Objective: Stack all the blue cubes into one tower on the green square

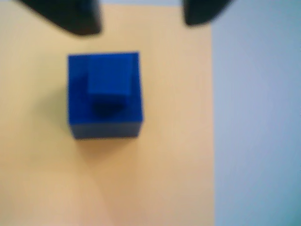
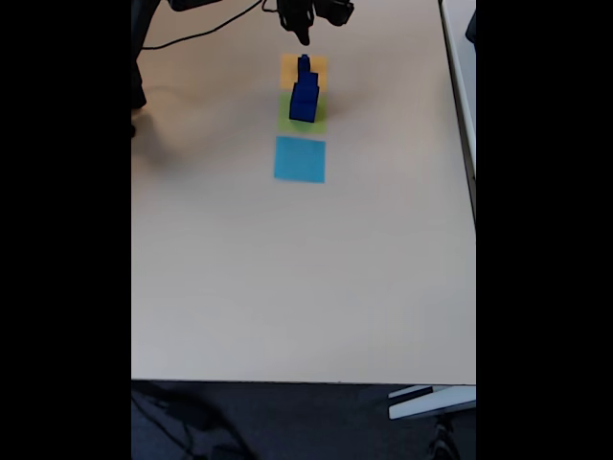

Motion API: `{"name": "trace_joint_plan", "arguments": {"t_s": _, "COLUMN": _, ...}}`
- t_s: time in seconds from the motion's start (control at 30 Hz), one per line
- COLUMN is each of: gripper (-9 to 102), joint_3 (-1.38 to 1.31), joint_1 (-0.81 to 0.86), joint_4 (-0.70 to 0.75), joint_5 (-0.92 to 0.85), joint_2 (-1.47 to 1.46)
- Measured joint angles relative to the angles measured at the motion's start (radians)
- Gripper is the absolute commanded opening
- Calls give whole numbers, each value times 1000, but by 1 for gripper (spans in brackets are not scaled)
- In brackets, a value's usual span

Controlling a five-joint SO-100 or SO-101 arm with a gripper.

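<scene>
The blue cubes [image 2: 305,94] stand in two places at the far end of the table in the fixed view, with a large one on the green square [image 2: 317,123] and a smaller stack on the orange-yellow one. The wrist view looks down on the stack: a wide blue cube [image 1: 77,101] carries a narrower blue block [image 1: 109,75]. The ground around it looks pale orange there. My gripper [image 2: 305,29] hangs above and just behind the smaller stack. Its two dark fingers [image 1: 70,16] enter the wrist view from the top edge. They stand apart with nothing between them, clear of the cubes. The gripper [image 1: 141,14] is open.
An orange-yellow square [image 2: 287,65] lies just behind the green one and a light-blue square [image 2: 299,159] just in front. Black cables [image 2: 192,36] run along the far left of the table. The beige tabletop [image 2: 306,278] stretches bare toward the near edge.
</scene>
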Motion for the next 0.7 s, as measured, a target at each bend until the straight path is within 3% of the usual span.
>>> {"name": "trace_joint_plan", "arguments": {"t_s": 0.07, "gripper": 22, "joint_3": 8, "joint_1": 0, "joint_4": 0, "joint_5": 0, "joint_2": 0}}
{"name": "trace_joint_plan", "arguments": {"t_s": 0.7, "gripper": 22, "joint_3": 8, "joint_1": -3, "joint_4": -5, "joint_5": 0, "joint_2": -41}}
